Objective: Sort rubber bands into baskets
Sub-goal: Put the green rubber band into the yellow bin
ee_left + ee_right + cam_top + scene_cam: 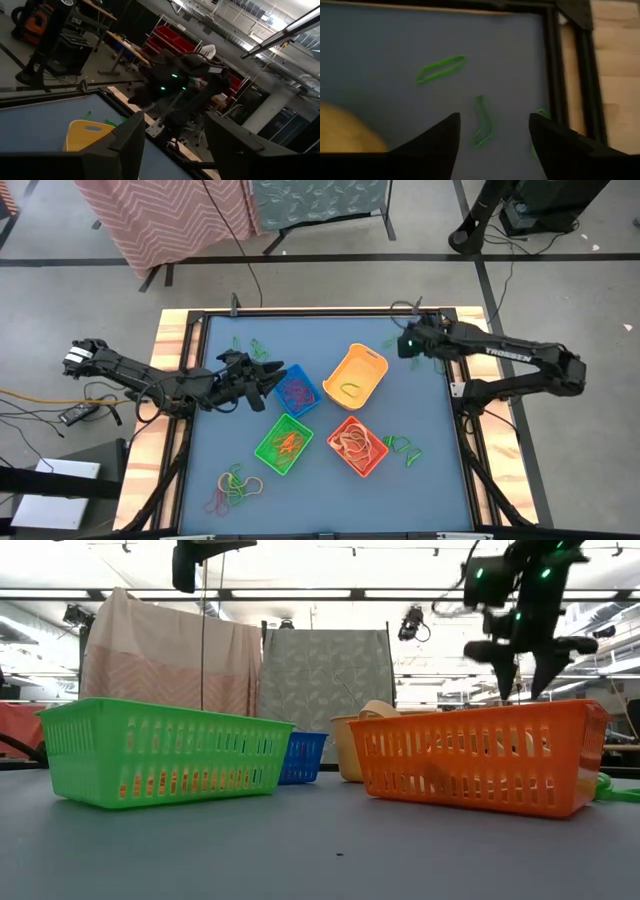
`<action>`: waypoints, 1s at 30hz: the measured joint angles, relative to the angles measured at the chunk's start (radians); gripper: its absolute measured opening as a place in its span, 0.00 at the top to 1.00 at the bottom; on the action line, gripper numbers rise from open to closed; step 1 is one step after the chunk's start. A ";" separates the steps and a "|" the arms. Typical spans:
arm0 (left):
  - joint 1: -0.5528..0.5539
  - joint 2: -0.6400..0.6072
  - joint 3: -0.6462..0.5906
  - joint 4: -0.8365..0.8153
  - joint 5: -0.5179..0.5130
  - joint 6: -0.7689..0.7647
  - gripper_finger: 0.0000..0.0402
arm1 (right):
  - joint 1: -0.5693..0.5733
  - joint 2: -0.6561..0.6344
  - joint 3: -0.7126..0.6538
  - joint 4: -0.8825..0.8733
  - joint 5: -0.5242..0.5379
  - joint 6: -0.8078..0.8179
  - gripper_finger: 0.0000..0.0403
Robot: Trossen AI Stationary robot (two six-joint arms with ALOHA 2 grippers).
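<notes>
Four baskets sit mid-surface: blue basket, yellow basket, green basket and orange basket, each with bands inside. Loose rubber bands lie near the front left. The right gripper hovers over green bands by the far right corner, fingers spread, apparently empty. The left gripper hangs beside the blue basket, fingers parted, holding nothing.

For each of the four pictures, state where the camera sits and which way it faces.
High: overhead, straight down; both arms, four baskets.
Low: table height, level; orange basket, green basket, an arm's gripper above.
Left wrist: past the left gripper to the yellow basket.
Right wrist: down past the right gripper onto green rubber bands.
Shared: yellow basket.
</notes>
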 joint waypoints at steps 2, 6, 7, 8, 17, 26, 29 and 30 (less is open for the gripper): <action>0.000 0.000 0.000 0.000 0.000 0.000 0.49 | -0.088 0.039 0.000 0.020 -0.037 -0.065 0.39; 0.000 0.000 0.000 0.000 -0.002 -0.001 0.49 | -0.244 0.149 0.000 0.099 -0.143 -0.208 0.40; 0.000 0.000 0.000 0.001 -0.002 -0.001 0.49 | -0.277 0.178 0.000 0.126 -0.168 -0.242 0.41; 0.000 0.000 0.000 0.002 -0.002 -0.001 0.49 | -0.306 0.206 0.000 0.152 -0.197 -0.271 0.41; 0.000 0.000 0.000 0.005 -0.003 -0.002 0.49 | -0.430 0.433 0.000 0.241 -0.450 -0.426 0.41; 0.000 0.000 0.000 0.026 -0.007 -0.002 0.49 | -0.408 0.550 0.009 0.253 -0.413 -0.505 0.42; 0.000 0.000 0.000 0.031 -0.013 -0.002 0.49 | -0.403 0.551 0.009 0.254 -0.414 -0.554 0.49; 0.000 0.000 0.000 0.035 -0.016 -0.002 0.49 | -0.402 0.550 0.009 0.254 -0.413 -0.564 0.53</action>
